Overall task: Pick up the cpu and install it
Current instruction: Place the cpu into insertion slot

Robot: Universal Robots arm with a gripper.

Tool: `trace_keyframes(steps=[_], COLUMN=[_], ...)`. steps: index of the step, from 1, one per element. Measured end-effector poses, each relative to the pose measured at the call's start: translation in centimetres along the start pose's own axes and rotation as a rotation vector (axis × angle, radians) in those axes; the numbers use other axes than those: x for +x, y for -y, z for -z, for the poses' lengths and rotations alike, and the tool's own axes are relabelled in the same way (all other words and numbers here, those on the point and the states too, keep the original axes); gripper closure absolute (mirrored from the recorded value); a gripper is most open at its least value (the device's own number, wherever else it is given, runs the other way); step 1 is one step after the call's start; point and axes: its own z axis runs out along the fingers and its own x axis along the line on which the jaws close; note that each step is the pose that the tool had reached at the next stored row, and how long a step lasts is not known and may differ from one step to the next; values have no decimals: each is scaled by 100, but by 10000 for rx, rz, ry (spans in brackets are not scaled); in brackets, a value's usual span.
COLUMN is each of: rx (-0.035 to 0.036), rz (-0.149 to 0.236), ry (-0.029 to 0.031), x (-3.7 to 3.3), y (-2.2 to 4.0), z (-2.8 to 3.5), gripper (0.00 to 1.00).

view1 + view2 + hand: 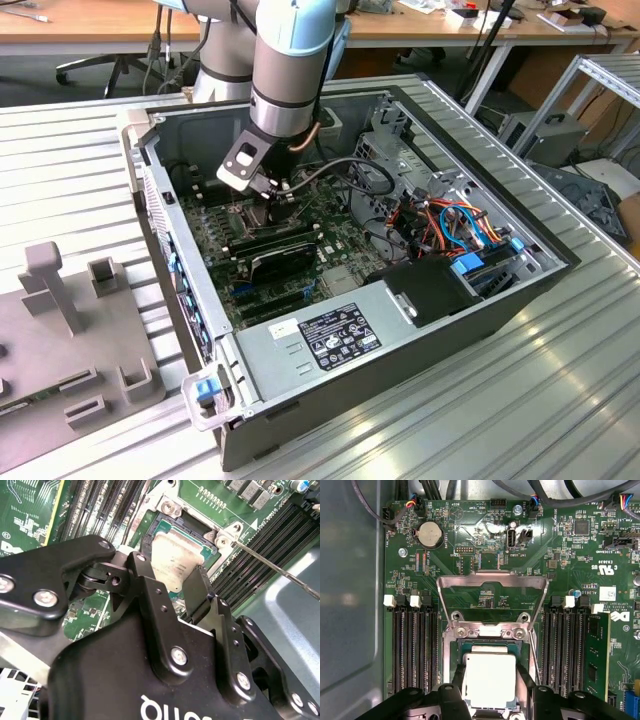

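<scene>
Open dark-grey metal computer case (400, 370) lies on its side on the ribbed aluminium table (530, 410) with the side panel off. We judge that this turns the green motherboard (340, 240) upward so the arm can reach it from above. The black two-finger gripper (268, 195) hangs inside the case, wrist pointing down, right over the processor socket. In the first wrist view the gripper (490, 675) frames the cpu (489, 682), a small flat square chip with a dull silver-grey top. One black finger (458, 677) lies against one edge and its partner against the opposite edge, so we read the fingers as clamped on the chip. Holding it by the edges keeps the pads off the top and the underside and keeps the chip level, probably so it meets the socket squarely. The second wrist view shows the cpu (172, 555) inside the outline of the dark square socket with its shiny screwed frame (490, 630). We cannot tell whether the chip is fully seated or a hair above the contacts. The thin silver load plate (492, 574) is hinged back and stands up at a steep angle over the board, away from the chip, which leaves the socket mouth free. A slim metal retaining lever (270, 565) is swung out to one side of the socket for the same reason, we think. Rows of long black memory slots (412, 650) flank the socket on both sides, close to the fingers. A grey moulded holder block (60, 330) sits outside the case, at the exterior view's left.
</scene>
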Motion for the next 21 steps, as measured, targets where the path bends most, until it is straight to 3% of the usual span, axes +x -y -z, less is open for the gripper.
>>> trace_keyframes(steps=[3,6,18,19,21], rx=[-3,0,1,1,-1], rz=[9,10,10,12,10], ry=[1,3,14,21,20], x=[1,4,-51,-45,-45], y=[-1,-2,-2,-3,-2], z=[10,101,133,141,143], gripper=[50,50,50,51,64])
